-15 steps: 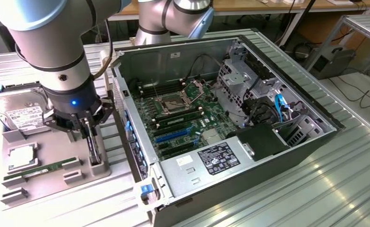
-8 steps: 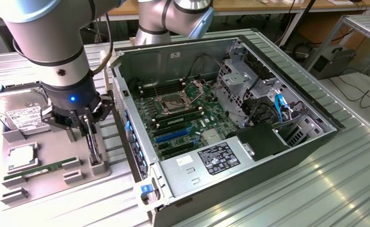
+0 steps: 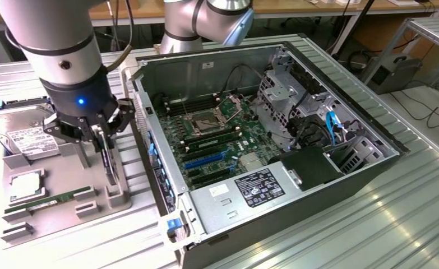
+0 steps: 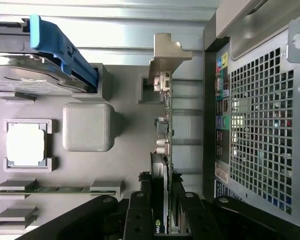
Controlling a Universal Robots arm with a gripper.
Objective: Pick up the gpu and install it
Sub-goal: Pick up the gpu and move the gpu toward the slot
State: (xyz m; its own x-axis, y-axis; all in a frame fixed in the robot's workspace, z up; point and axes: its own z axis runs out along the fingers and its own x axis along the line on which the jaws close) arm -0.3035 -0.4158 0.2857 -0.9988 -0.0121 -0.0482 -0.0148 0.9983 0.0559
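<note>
Exterior view: find the gripper (image 3: 100,147) low over the grey fixture tray (image 3: 58,171), just beside the open computer case (image 3: 204,66) and astride the top edge of the gpu (image 3: 110,166). Note the gpu upright and edge-on, lifted out of its slotted holder, hanging in the gripper just above the tray. Wrist view: confirm the same, with the gripper straddling the card and the card running along the tray next to the case's perforated rear panel (image 4: 260,125). Gripper clamped on the card. Log hard drive (image 3: 26,137), CPU (image 3: 26,184) and RAM stick (image 3: 47,200) lying in their tray pockets. See blue expansion slots (image 3: 204,161) on the motherboard (image 3: 223,131) bare. Judge progress: approach done, gpu grasped, lift under way; carry and seating outstanding.
</note>
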